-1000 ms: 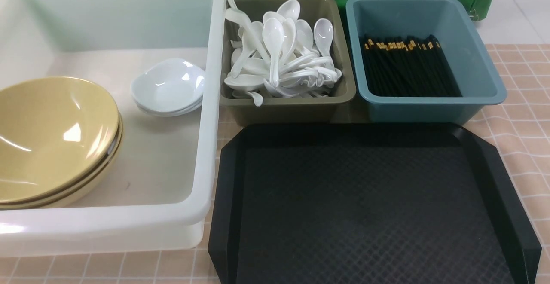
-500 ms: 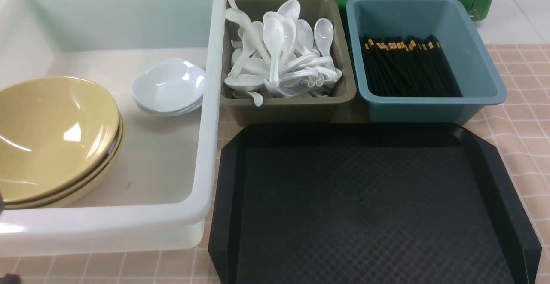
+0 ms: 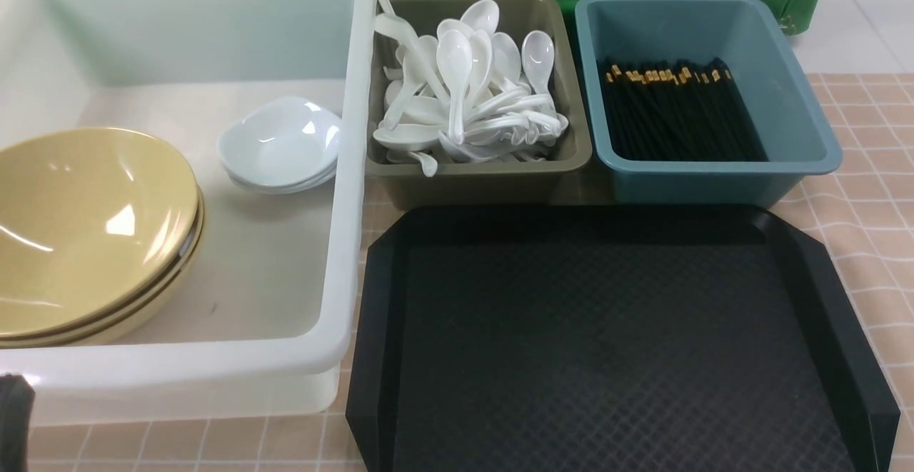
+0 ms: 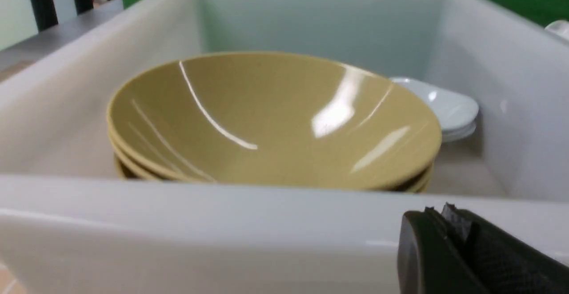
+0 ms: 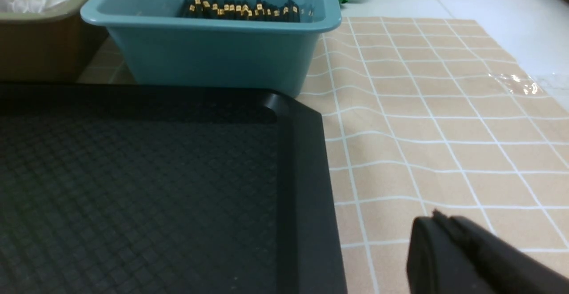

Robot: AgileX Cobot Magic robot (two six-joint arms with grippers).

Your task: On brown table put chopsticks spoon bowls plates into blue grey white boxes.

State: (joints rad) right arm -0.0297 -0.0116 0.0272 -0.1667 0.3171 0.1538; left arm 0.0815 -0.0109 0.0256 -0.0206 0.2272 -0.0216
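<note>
At far left the left gripper (image 4: 438,211) sits pinched together, empty, just outside the white box (image 3: 343,172), which holds stacked yellow bowls (image 3: 86,229) and white plates (image 3: 282,143). Next, the grey box (image 3: 478,176) is heaped with spoons (image 3: 464,101); the blue box (image 3: 714,172) holds chopsticks (image 3: 675,111). The black tray (image 3: 614,343) lies nearer. The right gripper (image 5: 438,218), jaws together, hangs over the brown table (image 3: 871,172)

My brown table (image 3: 867,172) has pink-tan squares with thin white lines. On it sit my big white box (image 3: 350,172) on the left, a grey box (image 3: 478,179) and a blue box (image 3: 700,183) behind, and a black tray (image 3: 607,329) in front of those two.
</note>
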